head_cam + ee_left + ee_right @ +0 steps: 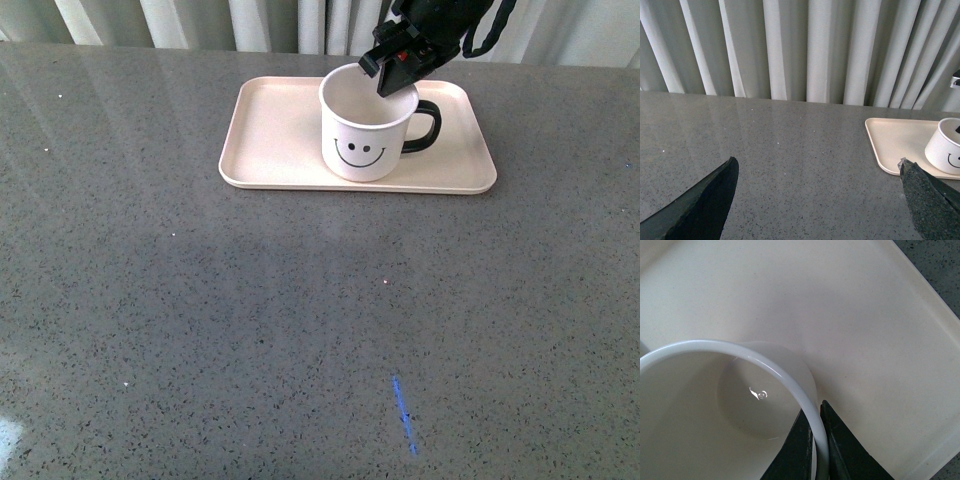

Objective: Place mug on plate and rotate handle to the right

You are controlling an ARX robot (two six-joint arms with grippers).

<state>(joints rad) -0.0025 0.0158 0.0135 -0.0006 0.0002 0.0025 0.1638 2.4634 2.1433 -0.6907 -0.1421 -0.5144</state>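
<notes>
On far bench point(200, 300): plate point(280, 140) bearing upright mug point(365, 130), handle point(425, 127) right; right claw point(398, 72) pinching its rim; left claw point(815, 200) spread

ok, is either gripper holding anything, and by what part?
The right gripper pinches the mug by its rim, one finger inside, one outside. The left gripper is open and empty.
</notes>
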